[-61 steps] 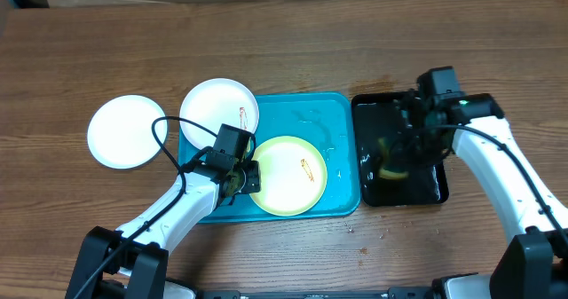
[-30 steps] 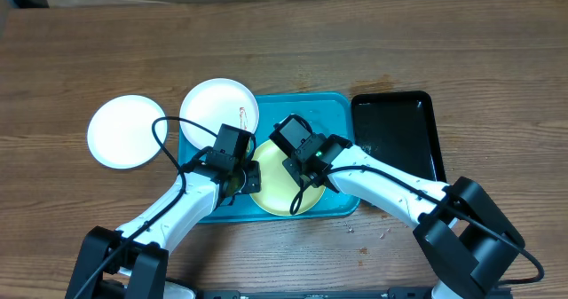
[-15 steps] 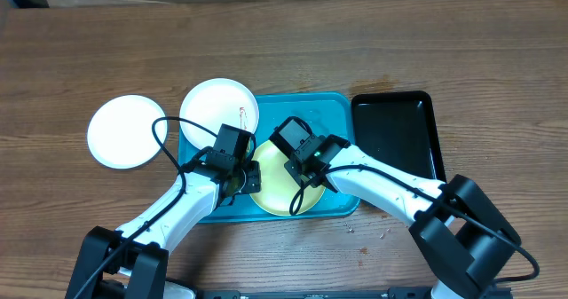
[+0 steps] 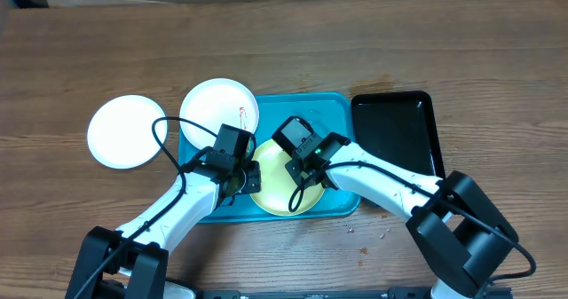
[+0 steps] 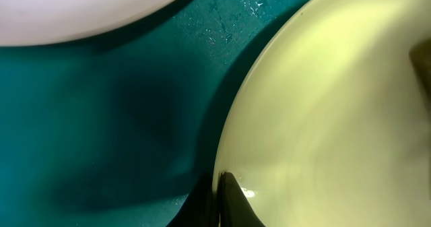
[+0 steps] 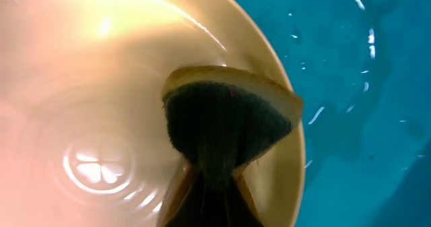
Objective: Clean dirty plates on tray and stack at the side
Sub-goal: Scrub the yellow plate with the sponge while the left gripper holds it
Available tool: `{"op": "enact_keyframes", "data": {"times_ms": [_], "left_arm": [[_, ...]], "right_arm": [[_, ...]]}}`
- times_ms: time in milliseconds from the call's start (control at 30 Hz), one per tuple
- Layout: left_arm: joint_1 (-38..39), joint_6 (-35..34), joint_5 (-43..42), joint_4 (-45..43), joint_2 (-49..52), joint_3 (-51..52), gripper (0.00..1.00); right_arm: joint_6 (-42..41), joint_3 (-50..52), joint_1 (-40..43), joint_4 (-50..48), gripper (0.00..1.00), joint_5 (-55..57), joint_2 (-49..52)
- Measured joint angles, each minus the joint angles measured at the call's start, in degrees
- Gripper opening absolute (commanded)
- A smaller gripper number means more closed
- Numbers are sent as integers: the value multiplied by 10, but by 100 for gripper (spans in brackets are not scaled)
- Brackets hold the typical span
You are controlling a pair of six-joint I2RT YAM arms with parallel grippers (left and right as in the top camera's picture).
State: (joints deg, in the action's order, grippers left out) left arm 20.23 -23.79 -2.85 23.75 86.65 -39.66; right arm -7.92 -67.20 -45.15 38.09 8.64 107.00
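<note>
I am seeing the yellow-green plate lying in the lower middle of the turquoise tray. My left gripper is pinching its left rim, jaws closed on the edge. My right gripper is clamping a sponge and pressing it onto the plate near the rim. A smeared white plate is overlapping the tray's upper-left corner. Another white plate is sitting apart at far left, and a black tray at right.

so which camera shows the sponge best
The right wrist view: the sponge fills the frame's middle, pinched in the right pincer and pressed on the yellow-green plate. Overhead, the arm hides it. The left wrist view shows at most a dark sliver at its right edge.
</note>
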Motion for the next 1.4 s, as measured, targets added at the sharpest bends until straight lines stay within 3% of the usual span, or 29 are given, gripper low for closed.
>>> {"op": "enact_keyframes", "data": {"times_ms": [433, 700, 1000, 1233, 1400], "left_arm": [[0, 0, 0, 0, 0, 0, 4], [0, 0, 0, 0, 0, 0, 4], [0, 0, 0, 0, 0, 0, 4], [0, 0, 0, 0, 0, 0, 4], [0, 0, 0, 0, 0, 0, 4]], "right_arm": [[-34, 13, 13, -31, 4, -71, -1], [-42, -114, 92, 65, 4, -219, 8], [-44, -136, 141, 153, 4, -279, 8], [-57, -90, 111, 116, 4, -270, 8], [-70, -14, 98, 20, 4, -258, 8]]}}
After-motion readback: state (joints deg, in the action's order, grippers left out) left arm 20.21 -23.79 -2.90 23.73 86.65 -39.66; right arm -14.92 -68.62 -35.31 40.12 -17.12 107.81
